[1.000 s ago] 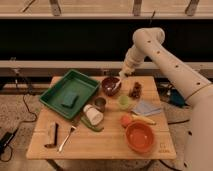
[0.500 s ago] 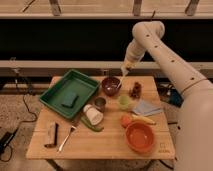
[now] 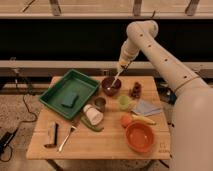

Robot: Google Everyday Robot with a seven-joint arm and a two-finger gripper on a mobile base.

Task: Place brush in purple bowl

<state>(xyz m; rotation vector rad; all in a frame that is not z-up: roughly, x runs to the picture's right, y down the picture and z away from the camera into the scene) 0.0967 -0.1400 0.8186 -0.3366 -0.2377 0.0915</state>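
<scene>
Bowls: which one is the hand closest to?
The purple bowl, small and dark, at the table's back edge. The hand hangs just above it with the brush angled down into it. The larger orange bowl sits at the front right.

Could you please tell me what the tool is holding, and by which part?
The tool holds the long slim brush by its upper handle end, head down in the glossy purple bowl.

Probably a lab: gripper point(image 3: 121, 66) above a wooden table point(image 3: 105, 142) by railings.

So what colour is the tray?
Green tray, camera view; end effector is above the bowl.
</scene>
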